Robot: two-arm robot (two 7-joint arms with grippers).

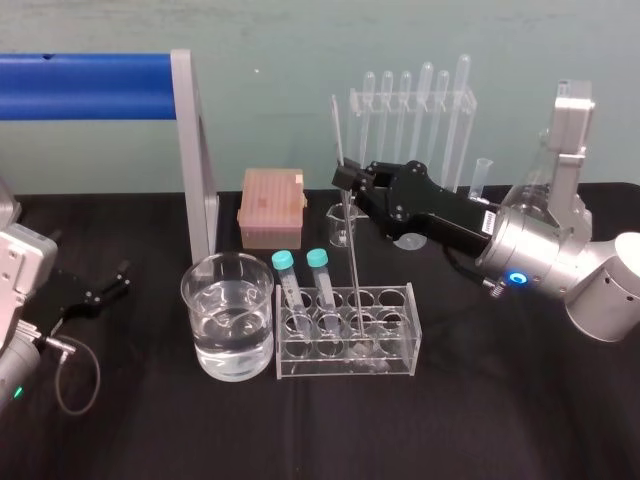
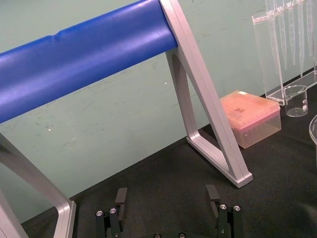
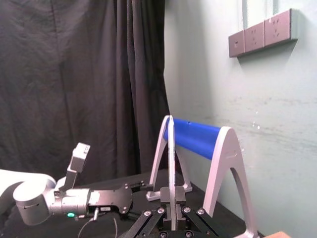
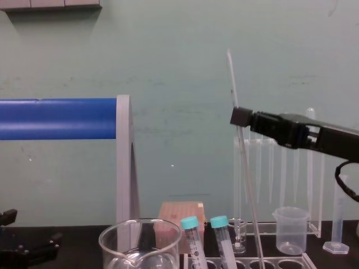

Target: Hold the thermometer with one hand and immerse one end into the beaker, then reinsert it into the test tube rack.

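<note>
The thermometer [image 1: 350,240] is a long clear rod that leans slightly, with its lower end down in a hole of the test tube rack [image 1: 400,296]. My right gripper [image 1: 345,180] is shut on its upper part. The chest view shows the same grip [image 4: 241,116] on the rod [image 4: 245,168], and in the right wrist view the rod [image 3: 171,158] rises from between the fingers. The wide glass beaker [image 1: 228,315], part full of water, stands just left of the rack. Two teal-capped tubes [image 1: 300,285] lean in the rack. My left gripper [image 1: 105,290] rests open at the far left [image 2: 167,198].
A blue bar on a grey frame [image 1: 195,160] stands behind the beaker. A pink box [image 1: 270,207], a clear pipette stand [image 1: 415,110], a small plastic beaker [image 4: 290,230] and a measuring cylinder [image 4: 336,218] line the back. Black cloth covers the table.
</note>
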